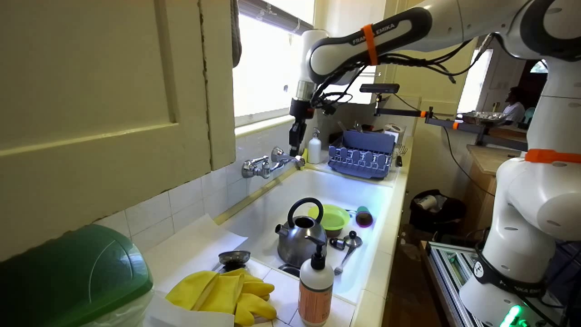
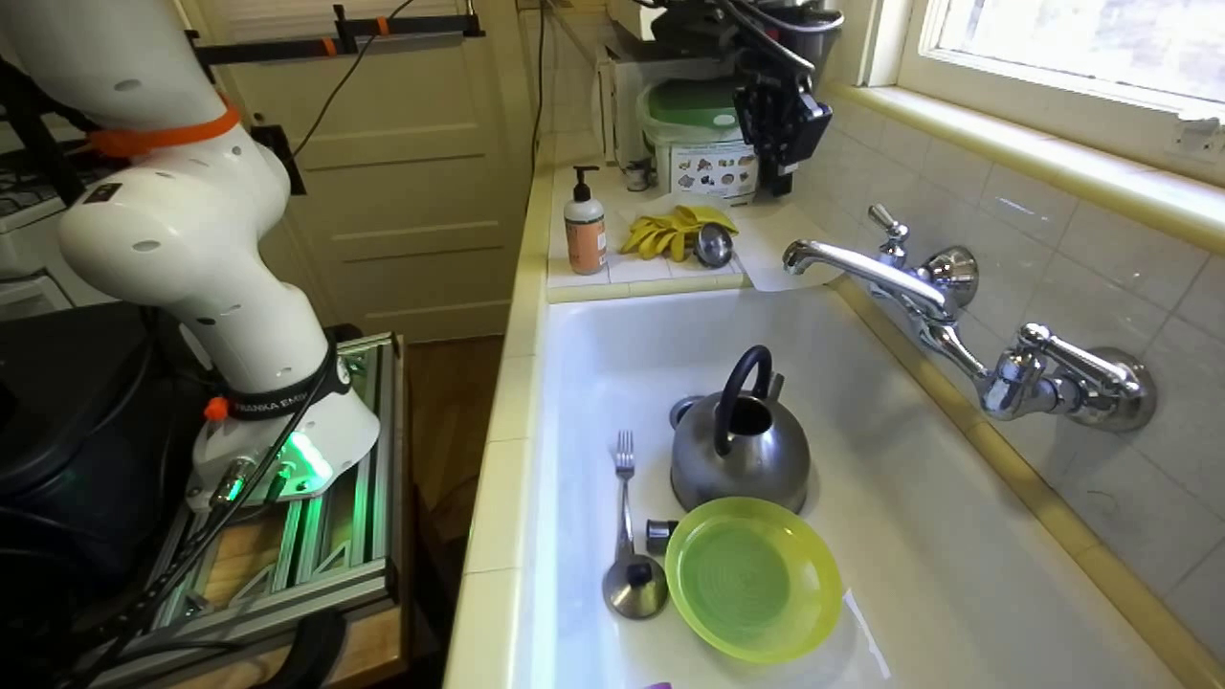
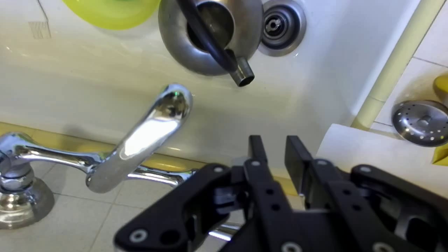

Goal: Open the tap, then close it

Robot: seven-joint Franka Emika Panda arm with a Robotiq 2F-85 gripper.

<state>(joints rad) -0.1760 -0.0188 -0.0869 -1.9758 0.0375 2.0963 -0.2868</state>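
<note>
The chrome tap [image 2: 885,277] sticks out from the tiled wall over the sink, with a long spout and two lever handles. It shows in both exterior views, here too [image 1: 261,167], and at the left of the wrist view [image 3: 140,140]. My gripper [image 3: 274,140] is open, its fingers a small gap apart with nothing between them. It points down beside the tap, on the yellow gloves' side, apart from the spout. In the first exterior view the gripper [image 1: 295,151] overlaps the spout, and in the second the gripper [image 2: 781,180] stands beyond it. In the wrist view the gripper partly hides the nearer handle.
A steel kettle [image 2: 742,455] and a green bowl [image 2: 751,579] stand in the white sink [image 2: 612,335]. Yellow gloves [image 2: 670,230], a strainer [image 3: 421,122] and a soap bottle [image 2: 586,234] are on the counter. A dish rack [image 1: 361,159] and window sill [image 2: 1034,163] border the sink.
</note>
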